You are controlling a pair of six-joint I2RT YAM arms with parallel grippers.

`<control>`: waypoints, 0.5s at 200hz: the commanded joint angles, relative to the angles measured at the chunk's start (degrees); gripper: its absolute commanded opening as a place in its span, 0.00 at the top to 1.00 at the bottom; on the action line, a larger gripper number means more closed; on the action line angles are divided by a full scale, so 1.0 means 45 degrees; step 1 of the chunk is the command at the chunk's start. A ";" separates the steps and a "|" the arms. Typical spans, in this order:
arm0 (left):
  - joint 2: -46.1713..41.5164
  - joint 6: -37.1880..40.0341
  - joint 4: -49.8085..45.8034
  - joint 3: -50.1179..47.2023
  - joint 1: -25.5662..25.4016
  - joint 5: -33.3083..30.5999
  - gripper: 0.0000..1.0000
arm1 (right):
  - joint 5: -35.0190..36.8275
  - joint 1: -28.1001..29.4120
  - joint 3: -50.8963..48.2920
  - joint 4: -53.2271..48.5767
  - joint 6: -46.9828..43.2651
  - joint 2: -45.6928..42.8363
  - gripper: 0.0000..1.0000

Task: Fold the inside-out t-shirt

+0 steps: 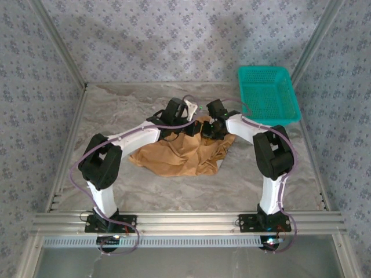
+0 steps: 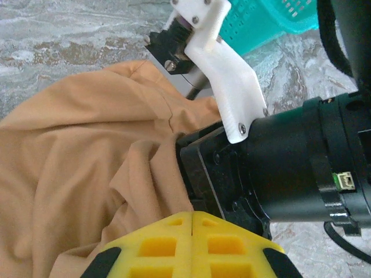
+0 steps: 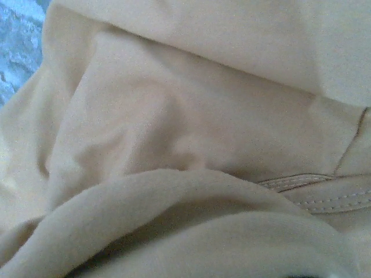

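The inside-out t-shirt (image 1: 177,155) lies crumpled in a caramel heap at the middle of the table. In the left wrist view its folds (image 2: 87,162) spread to the left of my left gripper (image 2: 192,215), whose yellow fingers (image 2: 156,246) are pressed together with nothing seen between them. That gripper (image 1: 186,123) hovers at the heap's far edge, close to the right arm's black wrist (image 2: 278,168). My right gripper (image 1: 210,132) is pushed down into the far right of the heap. The right wrist view shows a thick fold of the shirt (image 3: 174,197) lying over its hidden fingers, and a stitched hem (image 3: 324,194).
A teal plastic basket (image 1: 268,92) stands at the back right of the marbled table (image 1: 116,110); its corner (image 2: 261,26) is close behind the right arm's white camera mount (image 2: 223,69). Patterned walls enclose the table on three sides.
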 commanded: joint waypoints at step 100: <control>0.0220 -0.0289 0.0226 0.0518 0.1225 0.0541 1.00 | -0.3386 -0.0457 -0.1399 -0.1239 -0.0606 -0.6313 1.00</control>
